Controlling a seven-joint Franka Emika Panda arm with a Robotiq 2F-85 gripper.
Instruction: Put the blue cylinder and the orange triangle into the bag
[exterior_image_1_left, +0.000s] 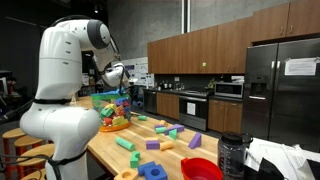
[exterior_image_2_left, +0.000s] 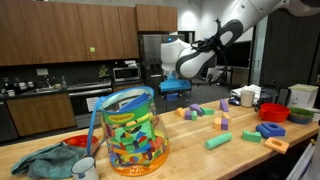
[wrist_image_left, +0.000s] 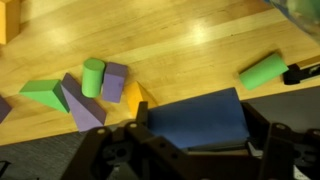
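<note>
My gripper (wrist_image_left: 200, 128) is shut on a dark blue piece (wrist_image_left: 195, 115) that fills the gap between its fingers; it looks like the blue cylinder seen from the side. In an exterior view the gripper (exterior_image_2_left: 175, 88) hangs in the air with the blue piece under it, behind the bag (exterior_image_2_left: 133, 130) and to its right. The bag is see-through, has a greenish top and holds many coloured blocks; it also shows at the table's far end (exterior_image_1_left: 112, 105). A small orange corner (wrist_image_left: 137, 95), perhaps the orange triangle, peeks out beside the blue piece on the wood below.
Below the gripper lie a green cylinder (wrist_image_left: 92, 76), purple blocks (wrist_image_left: 113, 82), a green wedge (wrist_image_left: 42, 93) and another green cylinder (wrist_image_left: 262, 70). A red bowl (exterior_image_2_left: 272, 110) and a blue ring (exterior_image_2_left: 270, 130) sit further along. A teal cloth (exterior_image_2_left: 45, 160) lies beside the bag.
</note>
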